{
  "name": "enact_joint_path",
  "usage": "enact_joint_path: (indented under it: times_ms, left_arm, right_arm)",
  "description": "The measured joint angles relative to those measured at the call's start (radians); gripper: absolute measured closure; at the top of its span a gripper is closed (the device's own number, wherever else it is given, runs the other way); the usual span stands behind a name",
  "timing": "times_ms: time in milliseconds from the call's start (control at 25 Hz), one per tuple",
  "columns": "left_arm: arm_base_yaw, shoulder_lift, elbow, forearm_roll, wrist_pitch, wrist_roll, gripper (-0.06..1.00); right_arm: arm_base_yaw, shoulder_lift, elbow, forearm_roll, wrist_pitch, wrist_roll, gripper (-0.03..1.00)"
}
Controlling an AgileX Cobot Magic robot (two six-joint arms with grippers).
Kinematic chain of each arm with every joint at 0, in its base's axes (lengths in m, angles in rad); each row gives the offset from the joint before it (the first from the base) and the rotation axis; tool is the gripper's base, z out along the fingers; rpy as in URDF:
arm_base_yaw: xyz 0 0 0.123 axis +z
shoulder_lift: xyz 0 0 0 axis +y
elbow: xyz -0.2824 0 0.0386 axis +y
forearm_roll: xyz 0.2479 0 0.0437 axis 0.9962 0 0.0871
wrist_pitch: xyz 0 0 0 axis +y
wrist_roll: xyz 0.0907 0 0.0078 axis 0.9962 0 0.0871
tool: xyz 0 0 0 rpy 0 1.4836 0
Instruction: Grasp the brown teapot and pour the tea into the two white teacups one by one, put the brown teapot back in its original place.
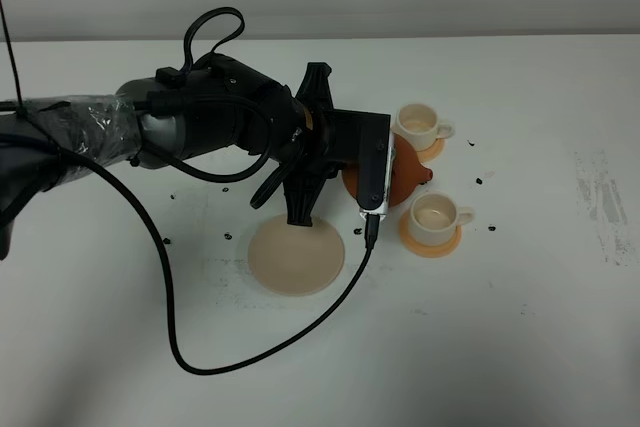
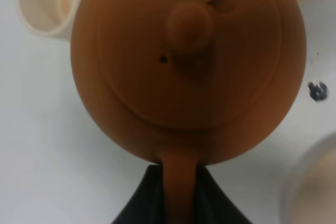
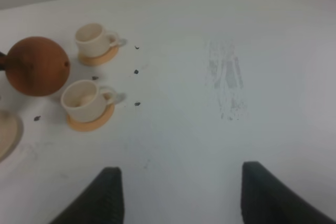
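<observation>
The teapot (image 1: 408,179) is held off its disc (image 1: 296,255) and between the two cups, the far cup (image 1: 420,125) and the near cup (image 1: 436,215), each of which is seated on one of the orange coasters (image 1: 430,245). In the left wrist view the left fingers (image 2: 140,203) are seen closed on the handle (image 2: 178,182), one on each side of it, with the lid (image 2: 190,30) turned toward the camera. The right fingers (image 3: 107,198) are spread wide with nothing between them, over bare desk (image 3: 173,129) and well apart from the tea things. The spout (image 1: 428,173) is pointed into the gap between the cups and over neither rim, so the step in hand is judged to be the pouring. The teapot is clear of the desk, but how much either cup holds cannot be told. For a clean pour, the spout should be brought directly above one cup's opening before the wrist is rolled. The tilt should be applied slowly, so that the stream lands inside the small rim and not on the coaster. A firm grip on the thin handle is needed, since the teapot's weight is likely to twist it as it tips, and the lid may slip if the tilt is overdone. The body should not be allowed to nudge the light cups, which are close on either side. The teapot should be levelled before it is carried to the other cup.
</observation>
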Motion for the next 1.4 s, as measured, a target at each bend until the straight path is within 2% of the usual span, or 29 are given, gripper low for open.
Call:
enact_joint_path:
  times_ms: [320, 880, 1400]
  left_arm:
    - [-0.003, 0.000, 0.000, 0.004, -0.010, 0.093, 0.82]
    - [-0.020, 0.006, 0.000, 0.181, -0.062, 0.113, 0.82]
    - [-0.025, 0.006, 0.000, 0.205, -0.094, 0.182, 0.82]
  right_arm:
    - [0.000, 0.000, 0.000, 0.000, 0.000, 0.000, 0.46]
    - [0.000, 0.000, 0.000, 0.000, 0.000, 0.000, 0.46]
    - [0.000, 0.000, 0.000, 0.000, 0.000, 0.000, 0.46]
